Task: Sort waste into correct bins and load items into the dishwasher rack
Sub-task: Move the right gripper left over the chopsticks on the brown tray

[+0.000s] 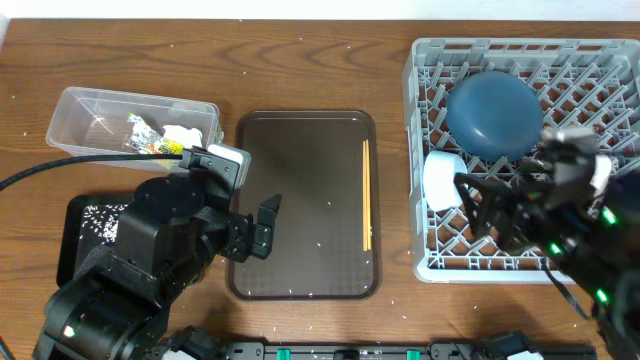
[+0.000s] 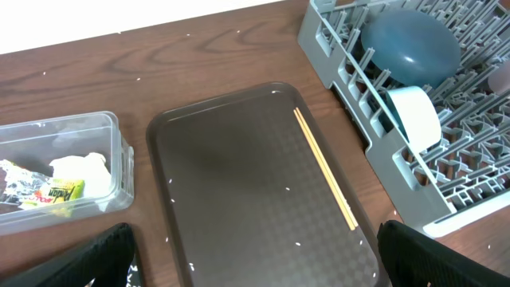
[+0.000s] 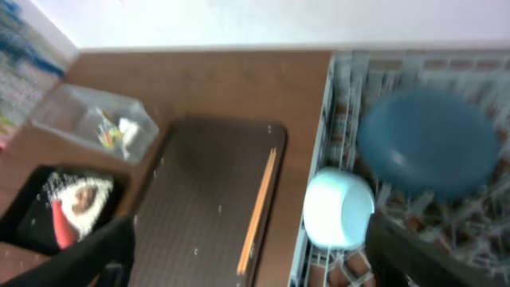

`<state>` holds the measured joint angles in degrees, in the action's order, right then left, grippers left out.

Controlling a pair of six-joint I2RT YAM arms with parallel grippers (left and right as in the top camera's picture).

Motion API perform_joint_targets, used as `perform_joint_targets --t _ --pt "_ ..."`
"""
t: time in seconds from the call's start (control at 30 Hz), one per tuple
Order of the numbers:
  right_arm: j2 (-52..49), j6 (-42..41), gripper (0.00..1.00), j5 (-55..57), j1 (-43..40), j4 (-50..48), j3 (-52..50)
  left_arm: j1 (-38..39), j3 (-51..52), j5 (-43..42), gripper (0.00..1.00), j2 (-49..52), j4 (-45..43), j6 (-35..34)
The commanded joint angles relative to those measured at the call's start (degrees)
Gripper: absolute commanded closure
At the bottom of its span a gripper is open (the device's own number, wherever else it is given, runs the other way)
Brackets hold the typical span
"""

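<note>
Overhead, we see the blue bowl (image 1: 492, 112) and white bowl (image 1: 440, 180) in the dishwasher rack (image 1: 430, 60) at three o'clock, so we judge the step in hand is the chopsticks (image 1: 367, 195), lying along the three o'clock edge of the brown tray (image 1: 300, 150). Both claws are spread and empty, the left gripper (image 1: 262, 228) at the tray's nine o'clock and the right gripper (image 1: 470, 205) over the rack. The next move calls for a low, narrow pinch on the sticks.

- Wooden surface (image 1: 300, 60), brown grain.
- Clear tub (image 1: 85, 115), far left.
- Black tray (image 1: 73, 245), near left, close to the tub.
- Brown tray (image 1: 300, 200), centre.
- Grey rack (image 1: 600, 70), right, apart from the brown tray.
- White grains (image 1: 390, 299), scattered over the bare wood.
</note>
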<state>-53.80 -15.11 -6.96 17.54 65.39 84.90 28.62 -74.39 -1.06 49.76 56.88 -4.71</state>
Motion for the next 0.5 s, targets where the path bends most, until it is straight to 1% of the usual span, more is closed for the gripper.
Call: perform_joint_targets --t 0.0,0.07,0.1,0.2,0.27,0.33,0.47 --pt "-7.6 -3.4 0.21 -0.9 2.2 1.1 -0.7 0.0 -0.7 4.2 0.02 0.0 1.2 -0.3" --pt "-12.5 -3.9 0.24 -0.8 4.4 1.2 -0.7 0.0 -0.8 10.6 0.02 -0.3 3.2 -0.7" --pt "-16.3 -4.9 0.25 -0.7 6.5 1.1 -0.7 0.0 -0.8 15.6 0.02 -0.7 4.6 -3.5" --pt "-24.9 -6.8 0.30 1.6 11.0 0.2 -0.7 0.0 -0.8 24.7 0.02 -2.4 7.7 -12.5" --pt "-31.0 -8.5 0.32 4.4 13.6 -0.3 -0.7 0.0 -0.8 27.9 0.02 -3.5 9.5 -16.5" --pt "-37.0 -9.7 0.33 5.8 15.2 -0.6 -0.7 0.0 -0.8 29.5 0.02 -4.7 10.7 -18.6" --pt "-48.2 -14.6 0.47 5.6 15.7 -1.4 -0.7 0.0 -0.8 29.8 0.02 -6.3 12.4 -18.5"
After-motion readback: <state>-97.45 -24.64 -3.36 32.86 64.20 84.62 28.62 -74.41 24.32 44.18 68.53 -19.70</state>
